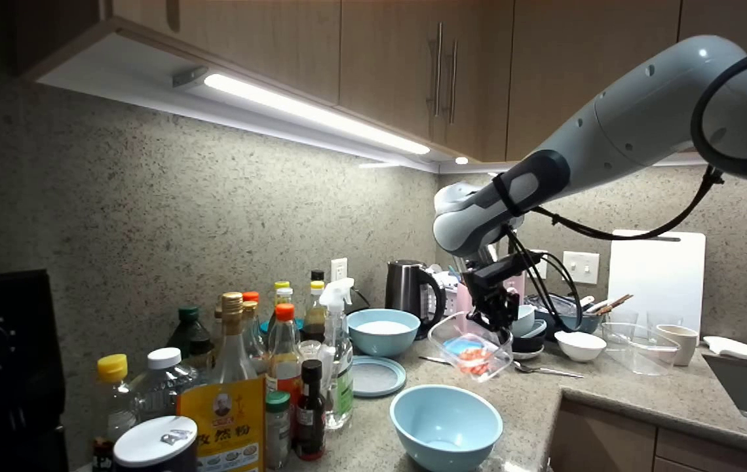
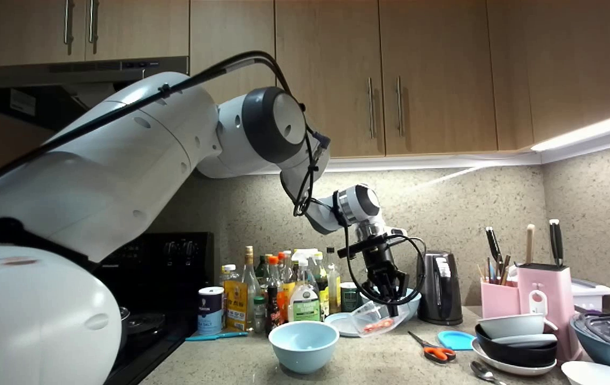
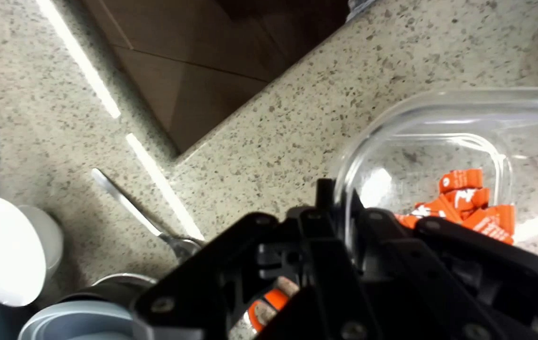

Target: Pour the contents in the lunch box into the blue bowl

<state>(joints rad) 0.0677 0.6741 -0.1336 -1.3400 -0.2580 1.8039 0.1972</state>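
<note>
The lunch box is a clear plastic container that shows in both exterior views (image 1: 444,349) (image 2: 360,322) and in the wrist view (image 3: 443,111). My gripper (image 1: 497,322) is shut on its rim; the wrist view shows the rim between the fingertips (image 3: 342,193). The box hangs tilted above the counter. The contents, several small orange-red wrapped pieces (image 3: 467,203), lie in its lower part; they also show in both exterior views (image 1: 475,360) (image 2: 378,324). The glossy light-blue bowl (image 1: 447,452) (image 2: 305,355) stands upright on the counter, apart from the box. It is out of the wrist view.
Bottles and a spray bottle (image 2: 305,306) stand along the wall. Behind the box are another light-blue bowl (image 1: 383,342), a round lid (image 1: 373,377) and a kettle (image 2: 440,289). Orange-handled scissors (image 2: 439,353), a spoon (image 3: 127,203) and stacked bowls (image 2: 519,342) lie nearby. The counter has an inner corner edge (image 3: 174,158).
</note>
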